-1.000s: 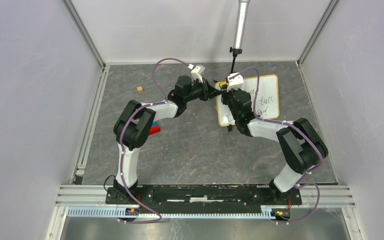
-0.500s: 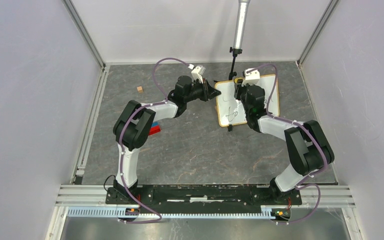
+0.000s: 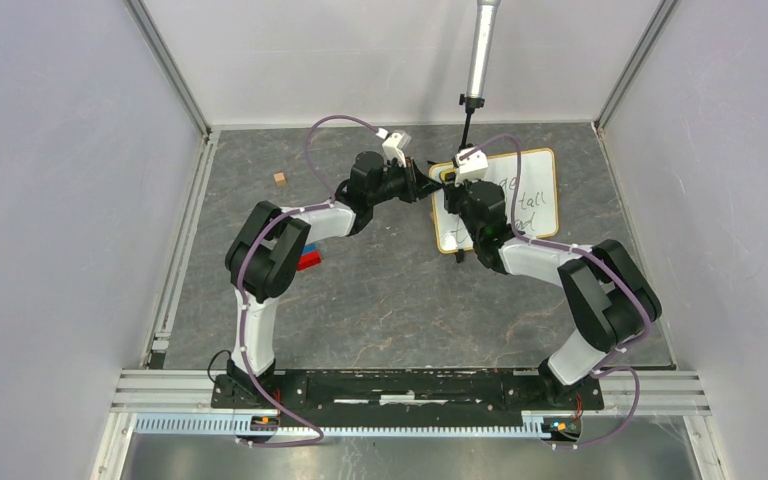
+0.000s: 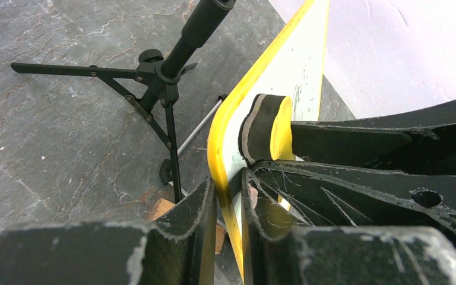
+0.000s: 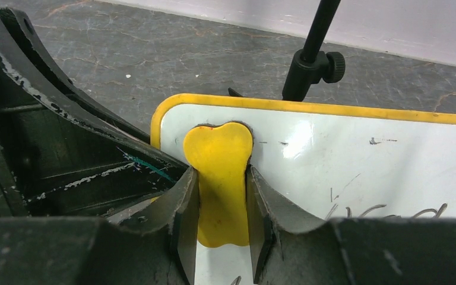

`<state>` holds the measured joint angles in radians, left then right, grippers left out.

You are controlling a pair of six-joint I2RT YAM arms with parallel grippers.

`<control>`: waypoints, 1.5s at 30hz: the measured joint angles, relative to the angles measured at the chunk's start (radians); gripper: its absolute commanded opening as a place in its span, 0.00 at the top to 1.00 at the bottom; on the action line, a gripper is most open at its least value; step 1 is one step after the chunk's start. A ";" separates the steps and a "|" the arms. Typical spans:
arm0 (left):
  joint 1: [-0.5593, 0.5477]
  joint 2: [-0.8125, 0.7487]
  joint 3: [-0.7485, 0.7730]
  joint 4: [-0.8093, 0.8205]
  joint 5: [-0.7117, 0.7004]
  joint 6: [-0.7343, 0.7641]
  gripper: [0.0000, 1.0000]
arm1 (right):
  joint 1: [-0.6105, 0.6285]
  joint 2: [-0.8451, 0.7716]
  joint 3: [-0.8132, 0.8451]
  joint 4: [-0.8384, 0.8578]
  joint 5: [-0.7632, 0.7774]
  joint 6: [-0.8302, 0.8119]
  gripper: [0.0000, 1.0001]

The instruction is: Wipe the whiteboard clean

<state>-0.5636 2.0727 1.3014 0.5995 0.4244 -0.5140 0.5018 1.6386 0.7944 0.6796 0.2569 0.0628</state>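
The whiteboard stands tilted at the back right of the table, with a thin yellowish frame and dark handwriting. My left gripper is shut on its left edge; in the left wrist view the fingers pinch the frame. My right gripper is shut on a yellow bone-shaped eraser. It presses the eraser flat on the board near its upper left corner. The eraser's dark felt side touches the board face. Handwriting shows to the right of the eraser.
A black tripod stand with a grey pole stands right behind the board's left corner and shows in the left wrist view. A small wooden cube lies at the back left. Red and blue blocks lie by the left arm.
My right gripper swept the eraser right across the board's top, then came back left to the upper left corner. My left gripper has kept its hold on the board's edge.
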 measured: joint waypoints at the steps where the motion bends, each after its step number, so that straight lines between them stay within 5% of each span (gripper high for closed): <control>1: -0.001 0.000 0.000 0.000 -0.003 0.000 0.98 | -0.001 0.000 0.000 0.000 0.003 0.000 0.77; 18: -0.007 -0.011 -0.015 0.000 -0.029 0.006 0.98 | -0.177 -0.037 0.056 -0.179 -0.034 0.069 0.78; 29: -0.008 -0.017 -0.020 -0.006 -0.030 0.008 0.98 | -0.056 -0.021 0.123 -0.266 0.016 0.037 0.77; 30: -0.008 -0.018 -0.020 -0.007 -0.030 0.008 0.98 | -0.040 -0.016 0.133 -0.272 0.015 0.035 0.76; 34: -0.008 -0.018 -0.022 -0.007 -0.029 0.021 0.98 | -0.012 -0.007 0.139 -0.275 0.025 0.028 0.34; 36: -0.008 -0.021 -0.022 -0.007 -0.031 0.026 0.98 | -0.016 -0.007 0.138 -0.282 0.028 0.029 0.25; 41: -0.010 -0.023 -0.022 -0.006 -0.027 0.031 0.98 | -0.060 -0.049 0.089 -0.273 -0.043 0.024 0.26; 45: -0.011 -0.028 -0.022 -0.010 -0.027 0.033 0.98 | -0.067 -0.084 0.040 -0.265 -0.083 0.027 0.46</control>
<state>-0.5747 2.0449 1.2797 0.5896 0.3977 -0.4808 0.4351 1.5551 0.8345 0.4145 0.1741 0.0895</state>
